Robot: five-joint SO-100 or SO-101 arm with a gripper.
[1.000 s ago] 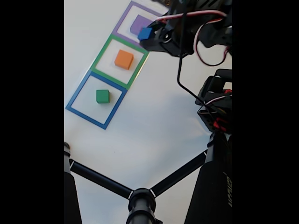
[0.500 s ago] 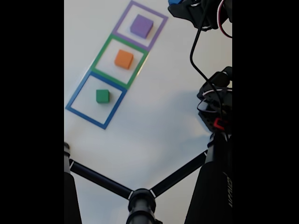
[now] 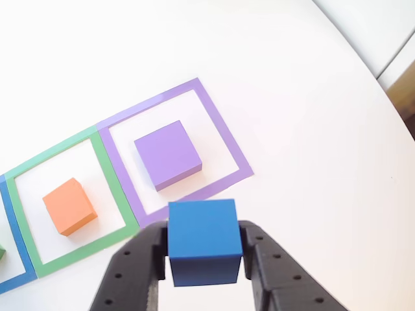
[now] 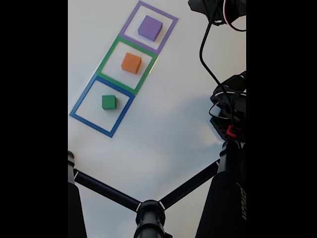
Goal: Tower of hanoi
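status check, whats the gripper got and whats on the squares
Gripper shut on blue cube, held clear of table. Purple cube, orange cube and green cube each in own square. Nothing blocking.

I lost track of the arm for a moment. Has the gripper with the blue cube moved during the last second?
Yes. In the fixed view it has moved up and right, away from the purple square; the gripper holds the blue cube.

Hobby robot test bench
White tabletop (image 4: 163,129) with three taped colour squares (image 4: 130,62), loose red-and-white wiring (image 4: 229,15) and black tripod legs (image 4: 106,189); nothing homely shows.
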